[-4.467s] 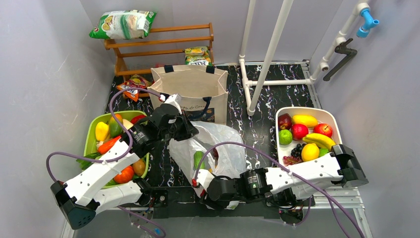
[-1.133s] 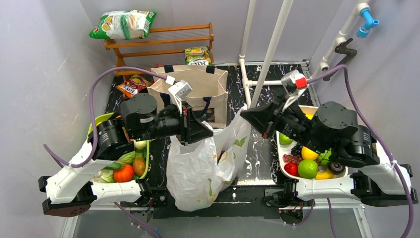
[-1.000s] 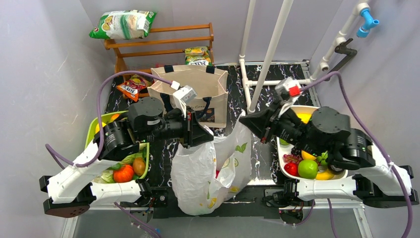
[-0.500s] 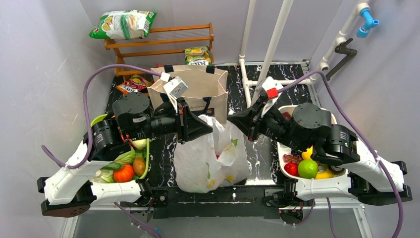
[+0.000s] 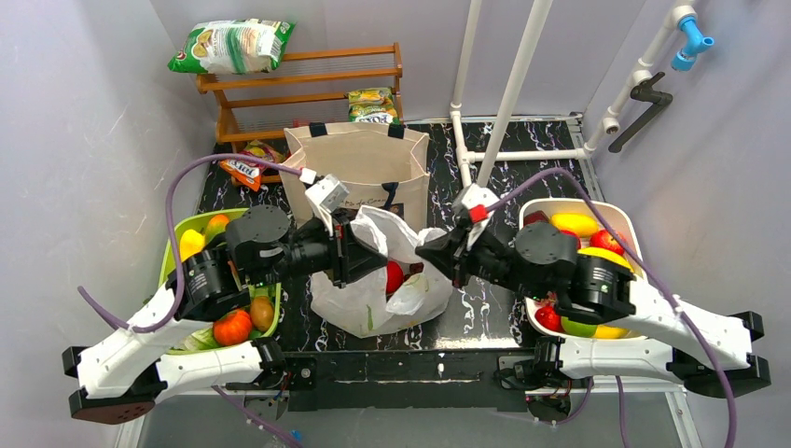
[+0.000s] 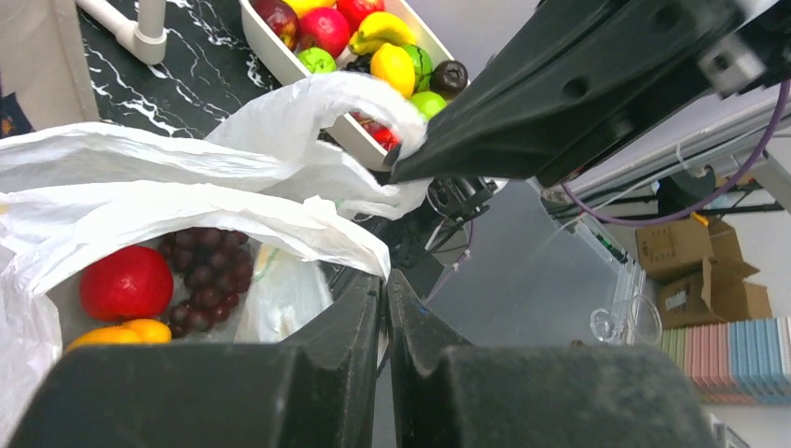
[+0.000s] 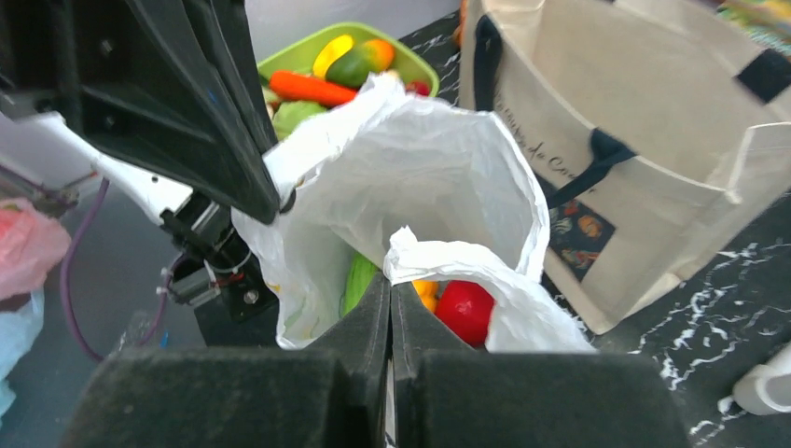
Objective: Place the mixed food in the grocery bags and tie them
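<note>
Plastic bag (image 5: 359,301), handles in both jaws

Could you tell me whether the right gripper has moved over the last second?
Yes. The right gripper, shut on the plastic bag, has shifted left and toward the bottom of the top view, away from the slanted white pipe.

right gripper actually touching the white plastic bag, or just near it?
Touching. The right wrist view shows the right gripper with its fingers closed, pinching a flap of the white plastic bag at their tips.
</note>
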Tool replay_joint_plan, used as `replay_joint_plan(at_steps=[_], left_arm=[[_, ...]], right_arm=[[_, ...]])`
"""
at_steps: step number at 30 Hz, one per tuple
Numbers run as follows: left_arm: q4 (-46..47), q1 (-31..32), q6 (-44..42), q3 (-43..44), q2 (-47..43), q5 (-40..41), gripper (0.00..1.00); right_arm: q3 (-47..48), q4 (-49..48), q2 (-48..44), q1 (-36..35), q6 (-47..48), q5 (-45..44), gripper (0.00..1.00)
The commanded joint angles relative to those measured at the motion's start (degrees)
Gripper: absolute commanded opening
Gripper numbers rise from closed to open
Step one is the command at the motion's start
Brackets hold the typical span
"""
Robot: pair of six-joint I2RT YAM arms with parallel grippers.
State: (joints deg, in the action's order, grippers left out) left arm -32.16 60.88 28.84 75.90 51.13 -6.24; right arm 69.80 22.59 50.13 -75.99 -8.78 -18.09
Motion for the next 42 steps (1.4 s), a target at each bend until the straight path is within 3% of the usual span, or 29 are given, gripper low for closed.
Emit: replay_joint_plan(at_steps=[1, 7, 14, 20, 22, 25, 27, 34, 42], left_arm=[[1.2, 0.2, 1.4, -1.4, -4.1, 4.2, 0.08], [-2.2, 0.2, 1.9, -0.2, -6.3, 6.3, 0.10], [-7.3, 0.2, 2.0, 1.3, -8.5, 8.8, 0.26], [-14.4, 0.2, 1.3, 2.8, -10.7, 11.7, 0.38], [-17.1, 0.2, 0.4, 3.2, -11.5, 13.6, 0.44], [-17.4, 0.2, -2.9, 1.0, -13.7, 15.8, 0.63], [-15.3, 0.2, -5.9, -1.1, -14.9, 16.5, 0.69], [-5.3, 0.2, -20.0, -6.5, -13.9, 11.0, 0.68], [-1.7, 0.2, -34.1, -5.7, -8.0, 6.2, 0.52]], right_arm=[[-2.2, -8.3, 0.2, 2.1, -0.1, 8.9, 0.01], [-1.2, -9.8, 3.5, 5.2, -1.2, 21.1, 0.01], [3.5, -7.5, 9.7, 8.3, -2.3, 36.1, 0.01], [5.8, -6.1, 12.9, 10.6, -2.8, 42.7, 0.01], [6.0, -6.0, 12.9, 11.6, -2.8, 44.7, 0.01], [5.8, -6.1, 12.7, 13.1, -3.0, 48.2, 0.01], [5.9, -6.1, 12.7, 14.2, -3.2, 50.1, 0.01], [6.2, -7.4, 13.6, 17.8, -6.0, 57.0, 0.01], [7.0, -7.3, 14.1, 18.6, -6.5, 59.4, 0.01]])
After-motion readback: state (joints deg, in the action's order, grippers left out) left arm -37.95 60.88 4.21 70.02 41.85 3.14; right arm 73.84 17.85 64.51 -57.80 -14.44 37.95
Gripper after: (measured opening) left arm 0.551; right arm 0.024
